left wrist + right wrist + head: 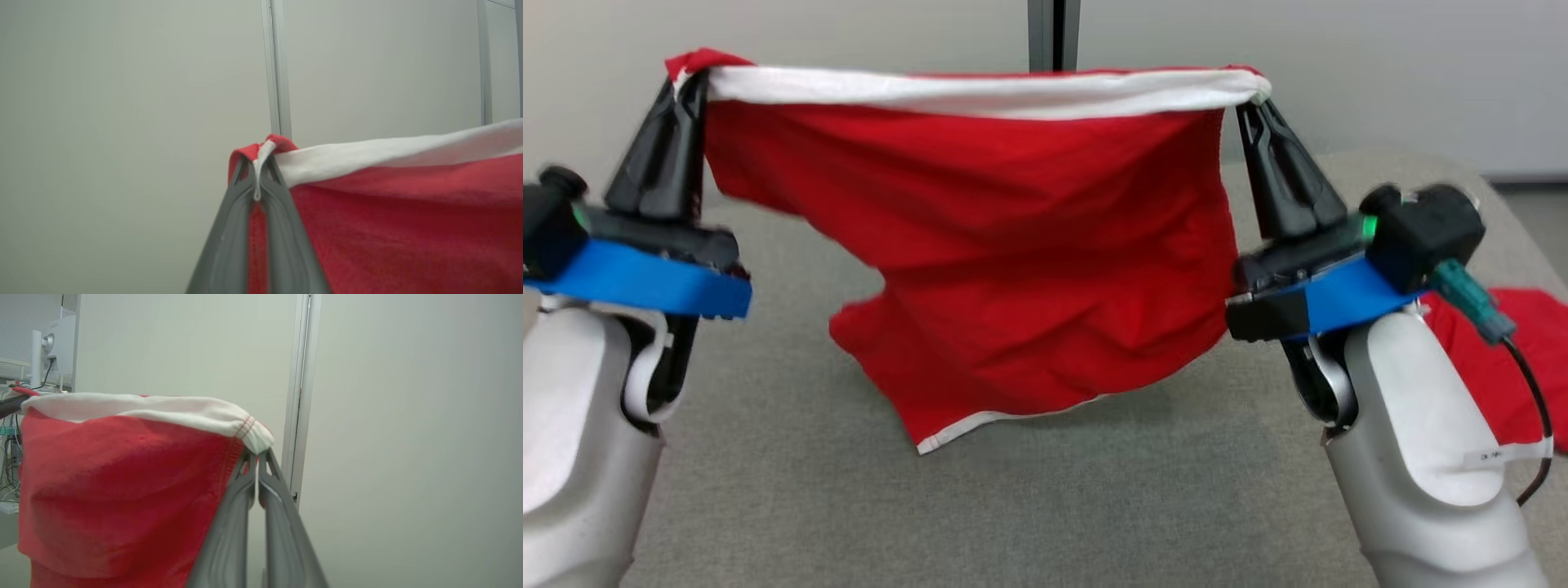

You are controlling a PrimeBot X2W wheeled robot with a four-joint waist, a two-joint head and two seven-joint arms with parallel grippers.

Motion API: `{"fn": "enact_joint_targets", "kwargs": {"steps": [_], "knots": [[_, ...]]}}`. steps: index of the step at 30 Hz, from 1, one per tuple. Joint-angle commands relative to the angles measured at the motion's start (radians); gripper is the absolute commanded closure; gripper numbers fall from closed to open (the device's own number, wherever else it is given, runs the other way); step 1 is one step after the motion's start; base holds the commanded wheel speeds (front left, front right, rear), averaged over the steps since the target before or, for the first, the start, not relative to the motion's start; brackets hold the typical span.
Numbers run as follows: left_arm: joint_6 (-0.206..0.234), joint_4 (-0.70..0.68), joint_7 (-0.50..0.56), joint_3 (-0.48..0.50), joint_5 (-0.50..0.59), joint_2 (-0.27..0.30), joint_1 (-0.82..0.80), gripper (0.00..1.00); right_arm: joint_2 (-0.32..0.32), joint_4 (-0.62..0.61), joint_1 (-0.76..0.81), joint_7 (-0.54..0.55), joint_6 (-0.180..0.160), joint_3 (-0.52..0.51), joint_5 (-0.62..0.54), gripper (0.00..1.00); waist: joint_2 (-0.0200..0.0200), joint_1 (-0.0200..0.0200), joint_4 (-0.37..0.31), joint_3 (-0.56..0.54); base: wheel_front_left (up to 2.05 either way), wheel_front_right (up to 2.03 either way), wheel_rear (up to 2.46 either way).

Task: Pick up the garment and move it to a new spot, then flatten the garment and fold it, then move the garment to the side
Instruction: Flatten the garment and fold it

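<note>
A: Garment [1013, 269] is hung between left gripper [690, 82] and right gripper [1248, 104], each clamped tight on a corner of the band [980, 91]; worktop [931, 523] lies below.

B: It is judged light, limp and sag-prone. The stitched band corners are judged the firmest hold.

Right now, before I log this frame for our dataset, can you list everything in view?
garment: one, red with a white band, hanging between both grippers over the table
cloth: one, red, lying on the table at the right edge, behind the right arm
table: one, grey, below the garment
wall: one, pale, behind the table
post: one, dark, upright against the wall
monitor: one, white, far off in the right wrist view
left gripper: one, dark, shut on the garment's left top corner
right gripper: one, dark, shut on its right top corner
</note>
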Motion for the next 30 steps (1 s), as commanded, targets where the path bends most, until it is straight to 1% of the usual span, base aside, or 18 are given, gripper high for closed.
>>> {"fn": "enact_joint_targets", "kwargs": {"steps": [1, 4, 7, 10, 13, 17, 22, 23, 28, 30], "knots": [[0.002, 0.002, 0.001, -0.003, -0.003, 0.009, -0.045, 1.0, -0.004, 0.008, -0.05, -0.003, 0.0, 0.002, -0.021, 1.0, 0.0, 0.0, 0.029, 0.06, 0.0, 0.0, 0.0], [0.002, 0.005, 0.001, 0.023, 0.012, 0.037, -0.144, 1.0, -0.004, 0.04, -0.149, -0.003, 0.0, -0.014, -0.056, 1.0, 0.0, 0.0, 0.038, 0.145, 0.0, 0.0, 0.0], [0.002, -0.016, 0.001, 0.053, 0.032, 0.047, -0.243, 1.0, -0.004, 0.054, -0.257, -0.003, 0.0, -0.052, -0.103, 1.0, 0.0, 0.0, 0.049, 0.209, 0.0, 0.0, 0.0], [0.002, -0.05, 0.001, 0.1, 0.043, 0.031, -0.305, 1.0, -0.005, 0.064, -0.341, -0.003, 0.0, -0.104, -0.14, 1.0, 0.0, 0.0, 0.063, 0.241, 0.0, 0.0, 0.0], [0.003, -0.049, 0.001, 0.12, 0.034, 0.009, -0.272, 1.0, -0.005, 0.082, -0.357, -0.003, 0.0, -0.131, -0.163, 1.0, 0.0, 0.0, 0.073, 0.243, 0.0, 0.0, 0.0], [0.003, 0.009, 0.001, 0.065, -0.002, -0.019, -0.121, 1.0, -0.006, 0.145, -0.253, -0.003, 0.0, -0.108, -0.15, 1.0, 0.0, 0.0, 0.08, 0.224, 0.0, 0.0, 0.0], [0.002, 0.132, 0.0, -0.027, -0.067, -0.067, 0.144, 1.0, -0.004, 0.238, -0.04, -0.003, 0.0, -0.031, -0.071, 1.0, 0.0, 0.0, 0.079, 0.201, 0.0, 0.0, 0.0], [0.002, 0.132, 0.0, -0.027, -0.067, -0.067, 0.144, 1.0, -0.004, 0.238, -0.04, -0.003, 0.0, -0.031, -0.071, 1.0, 0.0, 0.0, 0.079, 0.201, 0.0, 0.0, 0.0], [0.002, 0.241, -0.001, -0.113, -0.111, -0.122, 0.343, 1.0, -0.004, 0.312, 0.187, -0.003, 0.0, 0.065, 0.005, 1.0, 0.0, 0.0, 0.078, 0.159, 0.0, 0.0, 0.0], [0.002, 0.272, -0.001, -0.133, -0.116, -0.14, 0.399, 1.0, -0.006, 0.326, 0.264, -0.003, 0.0, 0.071, 0.034, 1.0, 0.0, 0.0, 0.079, 0.131, 0.0, 0.0, 0.0]]}}
